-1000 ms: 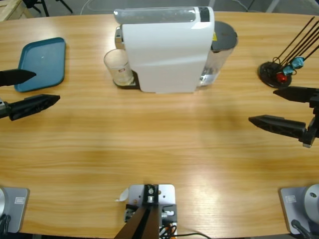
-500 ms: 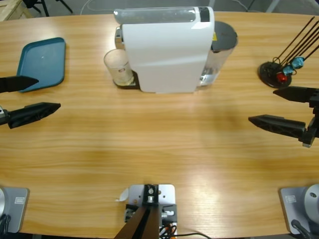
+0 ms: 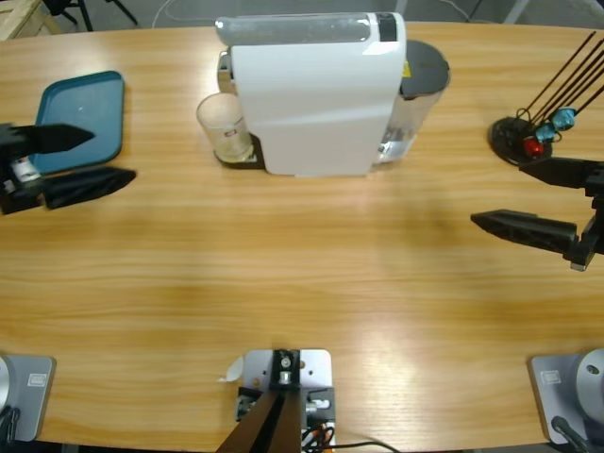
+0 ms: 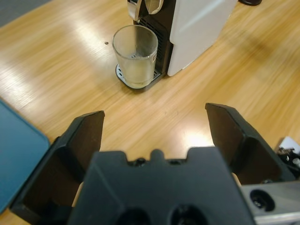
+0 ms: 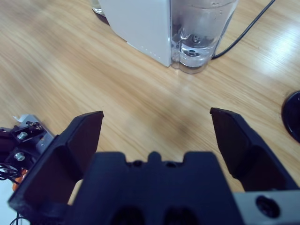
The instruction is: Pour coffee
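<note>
A white coffee machine (image 3: 311, 90) stands at the table's back middle, with a clear water tank (image 3: 415, 104) on its right side. A frosted glass cup (image 3: 222, 127) sits on the drip tray under its spout, also seen as the cup (image 4: 136, 56) in the left wrist view. My left gripper (image 3: 102, 157) is open at the left edge, well left of the cup, pointing toward it. My right gripper (image 3: 510, 193) is open at the right edge, its wrist view facing the machine (image 5: 140, 23) and the tank (image 5: 199, 28).
A blue tray (image 3: 80, 118) lies at the back left, just behind the left gripper. A black stand (image 3: 528, 137) with thin rods and red and blue pieces sits at the back right. A black cable (image 5: 248, 28) runs behind the tank.
The left gripper has moved right and toward the back, nearer the cup. The right gripper has barely shifted.
</note>
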You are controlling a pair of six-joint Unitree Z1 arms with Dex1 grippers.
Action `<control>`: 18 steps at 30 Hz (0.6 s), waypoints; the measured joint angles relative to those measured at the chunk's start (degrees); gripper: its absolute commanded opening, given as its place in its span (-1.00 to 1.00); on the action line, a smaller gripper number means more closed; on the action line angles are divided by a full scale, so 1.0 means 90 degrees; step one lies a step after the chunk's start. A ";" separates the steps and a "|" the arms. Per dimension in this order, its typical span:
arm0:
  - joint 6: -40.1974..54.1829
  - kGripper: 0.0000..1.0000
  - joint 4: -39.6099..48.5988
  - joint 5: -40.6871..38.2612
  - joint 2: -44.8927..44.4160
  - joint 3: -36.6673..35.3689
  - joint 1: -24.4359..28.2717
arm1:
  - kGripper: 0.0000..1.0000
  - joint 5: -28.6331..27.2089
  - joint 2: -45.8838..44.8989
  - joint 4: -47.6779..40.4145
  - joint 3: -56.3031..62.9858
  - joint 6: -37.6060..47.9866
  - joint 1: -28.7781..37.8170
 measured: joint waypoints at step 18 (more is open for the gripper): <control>0.0328 0.89 -0.1913 -0.1364 0.2251 -0.0138 0.0984 | 1.00 -0.0077 0.0172 -0.0024 0.0014 -0.0015 0.0005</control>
